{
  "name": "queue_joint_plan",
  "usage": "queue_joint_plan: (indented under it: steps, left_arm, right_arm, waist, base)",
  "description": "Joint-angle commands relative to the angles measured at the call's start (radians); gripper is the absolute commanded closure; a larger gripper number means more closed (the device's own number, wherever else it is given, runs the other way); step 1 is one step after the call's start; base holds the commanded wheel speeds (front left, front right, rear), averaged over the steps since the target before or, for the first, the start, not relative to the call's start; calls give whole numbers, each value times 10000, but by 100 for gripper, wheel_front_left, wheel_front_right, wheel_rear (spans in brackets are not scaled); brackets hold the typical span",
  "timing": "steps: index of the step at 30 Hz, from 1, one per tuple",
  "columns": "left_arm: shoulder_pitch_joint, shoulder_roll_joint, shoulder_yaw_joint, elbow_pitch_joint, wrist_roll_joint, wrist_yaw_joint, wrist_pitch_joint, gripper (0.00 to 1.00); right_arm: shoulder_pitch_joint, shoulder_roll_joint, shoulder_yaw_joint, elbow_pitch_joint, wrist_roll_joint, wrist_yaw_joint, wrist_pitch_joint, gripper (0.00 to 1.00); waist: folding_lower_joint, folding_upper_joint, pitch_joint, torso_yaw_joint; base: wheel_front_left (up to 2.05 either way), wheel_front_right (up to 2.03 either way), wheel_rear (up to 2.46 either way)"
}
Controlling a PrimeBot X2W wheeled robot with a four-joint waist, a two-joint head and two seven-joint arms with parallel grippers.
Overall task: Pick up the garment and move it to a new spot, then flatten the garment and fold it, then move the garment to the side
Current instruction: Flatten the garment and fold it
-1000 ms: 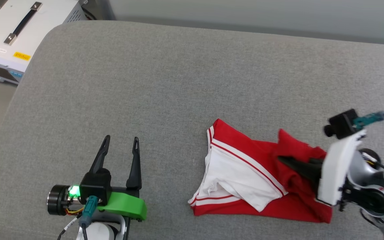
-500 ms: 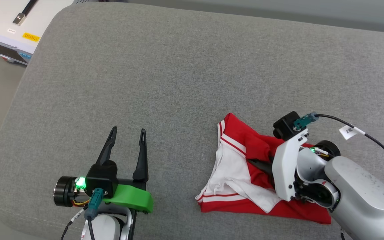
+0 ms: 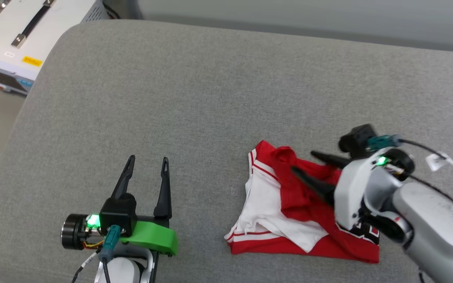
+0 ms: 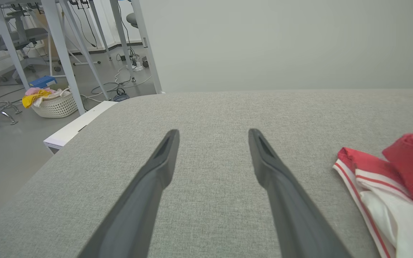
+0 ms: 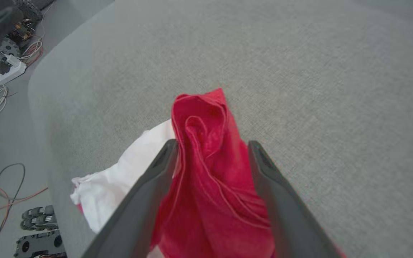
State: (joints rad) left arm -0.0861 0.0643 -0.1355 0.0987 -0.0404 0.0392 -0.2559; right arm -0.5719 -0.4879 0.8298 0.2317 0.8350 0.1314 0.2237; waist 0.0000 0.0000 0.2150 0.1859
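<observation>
The garment (image 3: 289,204), red with a white sleeve and red-white striped trim, lies bunched on the grey cushion (image 3: 195,98) at the lower right. A red fold stands up over its middle. My right gripper (image 3: 302,161) hangs over that fold, open, its two dark fingers spread on either side of the red cloth (image 5: 206,143). My left gripper (image 3: 148,158) rests open at the lower left, well clear of the garment, nothing between its fingers. The left wrist view has the left gripper (image 4: 213,131) over bare cushion and the garment's (image 4: 378,186) striped edge at the right.
A white equipment case (image 3: 14,35) with a black handle stands beyond the cushion's far left corner. Off the cushion's left edge are a basket of clothes (image 4: 54,104) and table legs (image 4: 59,53). Cables (image 5: 2,200) lie on the floor.
My right gripper was shut on a red fold and dragged it leftward over the white sleeve; its jaws now stand apart. The head camera shifted. The left arm has not moved.
</observation>
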Motion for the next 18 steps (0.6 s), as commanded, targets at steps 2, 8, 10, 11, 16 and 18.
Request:
queue_joint_plan:
  steps: [2,8,10,11,16,18]
  left_arm:
    - [216,0,94,-7,82,14,-59,0]
    - [554,71,218,-114,108,17,-59,0]
    - [625,89,241,-143,116,9,-59,0]
    - [658,100,250,-160,124,4,-59,0]
    - [779,144,253,-247,166,-23,-59,0]
    - [834,148,245,-282,186,-13,-59,0]
  right_arm:
    - [310,-344,-501,-436,-275,-7,-556,0]
    - [1104,-565,-2754,-929,-1936,-7,-2189,0]
    - [1514,-350,-3601,-1048,-2659,-7,-2664,0]
    - [1760,-185,-4090,-1132,-3064,-7,-2927,0]
    - [2925,760,-6120,-1549,-4814,-7,-3892,0]
    - [3408,1191,-6745,-1737,-5347,-7,-4171,0]
  waist:
    - [0,0,-389,-364]
    - [0,0,-737,-824]
    - [0,0,-821,-960]
    - [0,0,-859,-1025]
    - [0,0,-1028,-1287]
    - [0,0,-1100,-1381]
  base:
    - [0,0,0]
    - [0,0,0]
    - [0,0,0]
    - [0,0,0]
    - [0,0,0]
    - [0,0,0]
